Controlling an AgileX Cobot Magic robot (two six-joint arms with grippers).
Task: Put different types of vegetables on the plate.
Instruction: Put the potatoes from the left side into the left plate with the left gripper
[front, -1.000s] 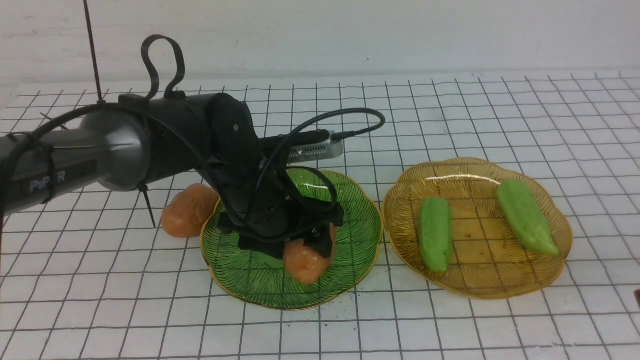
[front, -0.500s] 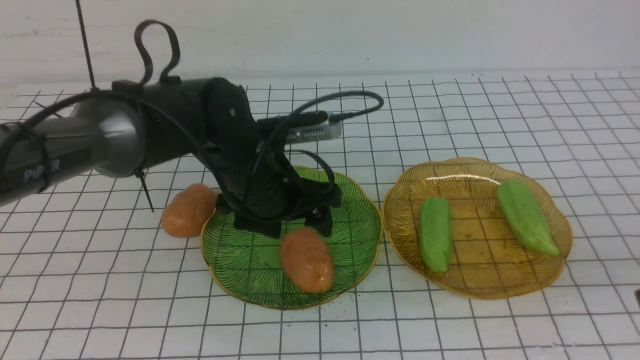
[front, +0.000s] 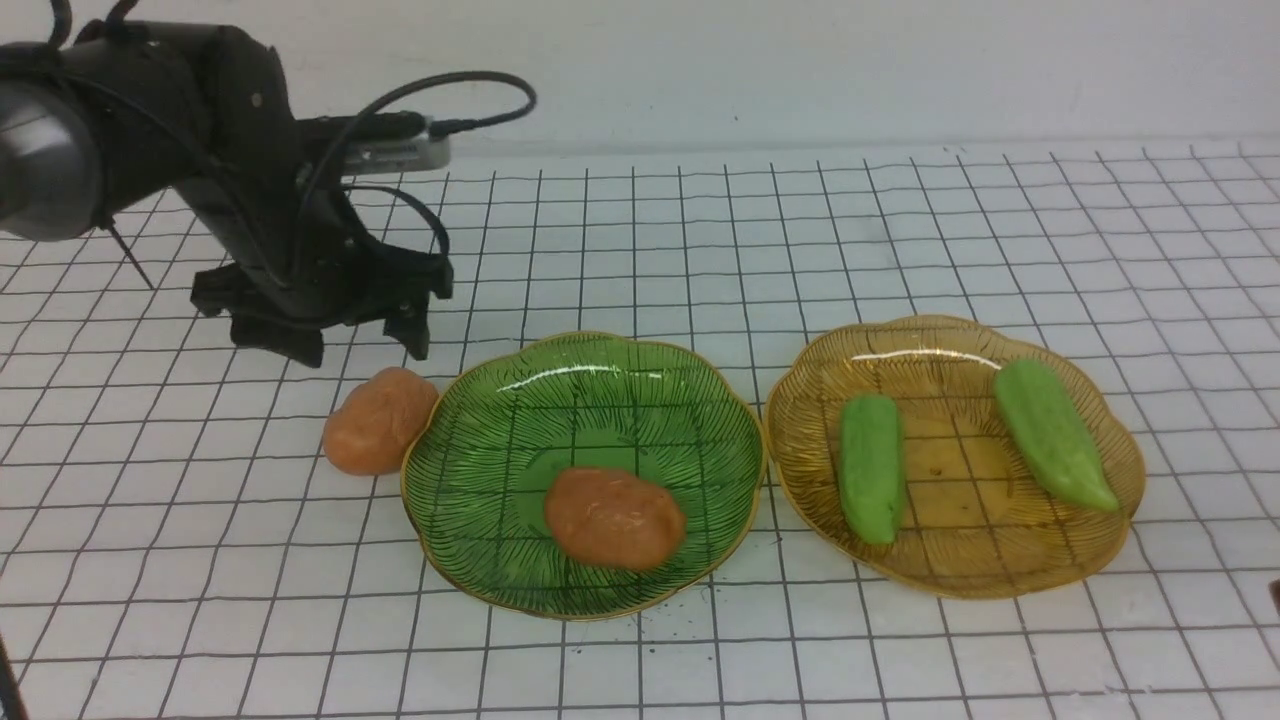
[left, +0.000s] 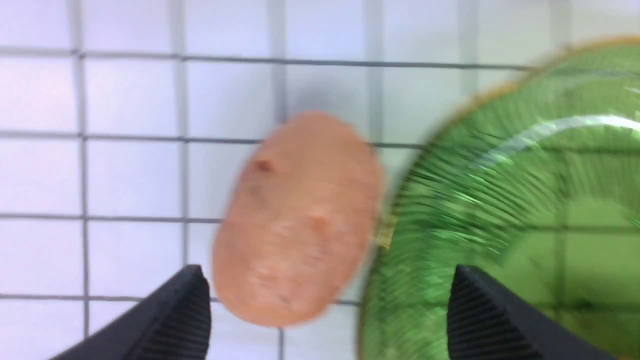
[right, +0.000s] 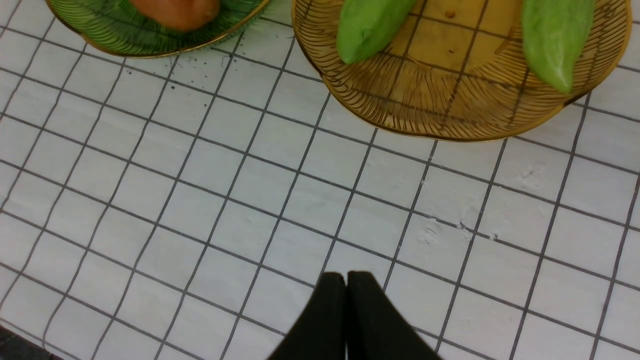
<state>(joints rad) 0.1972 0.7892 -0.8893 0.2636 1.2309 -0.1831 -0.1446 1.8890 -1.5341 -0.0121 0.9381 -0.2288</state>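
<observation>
Seeing left gripper (front: 355, 345) hanging at far left above the gridded table (front: 900, 220), jaws spread wide, gripping nothing. Finding first potato lump (front: 378, 420) under it, lying on the table: orange-brown, egg-shaped, matte, one small darker spot showing in the left wrist view. Sitting right against the left rim of the green plate (front: 640, 400); not telling touching from just beside, wrist view being blurred.

Moving right: noting green plate as translucent, scalloped, gold-edged, with fine radial ribs. Seeing second potato lump (front: 614, 518) lying inside it, toward the front of the well, long axis running roughly side to side, same orange-brown, slightly glossy.

Moving right again: noting amber plate (front: 950, 345), same scalloped shape, just beside the green one, rims close, contact not resolving. Finding both light-green vegetables on it. Seeing shorter green vegetable (front: 870, 480) lying on the left half, smooth, blunt-ended, running front to back. Seeing longer green vegetable (front: 1050, 432) lying on the right half, smooth, tapering to a point toward front right, angled, clear of the shorter one.

Seeing right gripper (right: 346, 280) only in its own wrist view: jaws pressed together, holding nothing, hovering over bare table in front of the amber plate.
</observation>
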